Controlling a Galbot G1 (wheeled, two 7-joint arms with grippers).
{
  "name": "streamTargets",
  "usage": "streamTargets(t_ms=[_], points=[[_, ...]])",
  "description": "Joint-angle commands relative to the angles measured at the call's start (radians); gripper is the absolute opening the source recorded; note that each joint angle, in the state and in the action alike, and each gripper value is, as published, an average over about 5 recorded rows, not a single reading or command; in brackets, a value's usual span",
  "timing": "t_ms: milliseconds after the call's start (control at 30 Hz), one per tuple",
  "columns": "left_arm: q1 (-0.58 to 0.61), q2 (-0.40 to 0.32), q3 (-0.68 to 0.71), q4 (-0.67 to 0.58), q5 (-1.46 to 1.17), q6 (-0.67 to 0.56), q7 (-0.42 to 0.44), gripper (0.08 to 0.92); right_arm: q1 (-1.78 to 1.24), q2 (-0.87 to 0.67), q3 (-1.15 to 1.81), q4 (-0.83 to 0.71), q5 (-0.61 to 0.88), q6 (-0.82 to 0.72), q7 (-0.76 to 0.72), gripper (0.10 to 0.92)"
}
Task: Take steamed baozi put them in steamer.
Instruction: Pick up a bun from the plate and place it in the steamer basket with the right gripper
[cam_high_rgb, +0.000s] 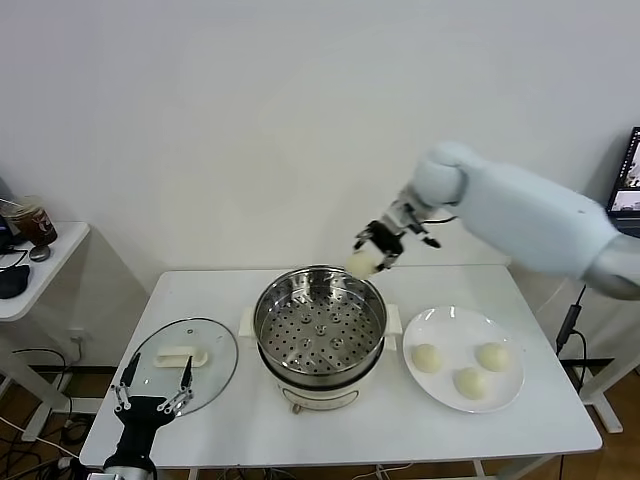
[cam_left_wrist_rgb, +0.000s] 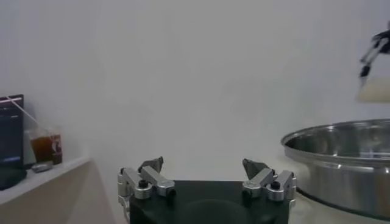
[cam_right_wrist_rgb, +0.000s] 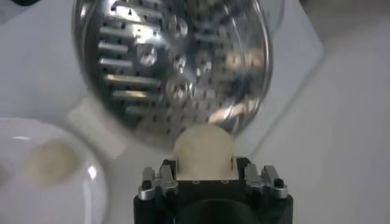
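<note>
One round cream-white steamed bun (cam_high_rgb: 361, 264) clamped in the right gripper (cam_high_rgb: 375, 252) above the far rim of the shiny perforated steel steamer (cam_high_rgb: 320, 330), three buns (cam_high_rgb: 427, 357) on the flat white plate (cam_high_rgb: 443, 330) right of the steamer, left gripper (cam_high_rgb: 152, 392) spread wide, empty, left of the steamer.

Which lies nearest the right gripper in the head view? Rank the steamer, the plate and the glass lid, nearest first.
1. Steamer: directly below the right gripper, which holds a baozi.
2. Plate: on the right.
3. Glass lid: far left, near the idle left gripper.
</note>
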Motion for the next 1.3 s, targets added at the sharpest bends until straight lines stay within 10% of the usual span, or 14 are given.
streamTargets(t_ms=[33, 467, 1033, 1300], points=[[0.005, 0.001, -0.038, -0.010, -0.004, -0.001, 0.000, 0.823, 0.000, 0.232, -0.077, -0.104, -0.089, 0.191, 0.017, 0.568], [0.008, -0.009, -0.060, -0.005, -0.009, -0.005, 0.001, 0.823, -0.107, 0.325, -0.046, -0.240, -0.422, 0.374, 0.116, 0.569], [0.015, -0.011, -0.068, -0.005, -0.017, -0.007, 0.001, 0.823, -0.111, 0.311, -0.050, -0.232, -0.446, 0.414, 0.093, 0.593], [0.014, -0.013, -0.068, -0.008, -0.017, -0.007, 0.001, 0.823, -0.092, 0.278, -0.046, -0.200, -0.358, 0.394, 0.095, 0.743]])
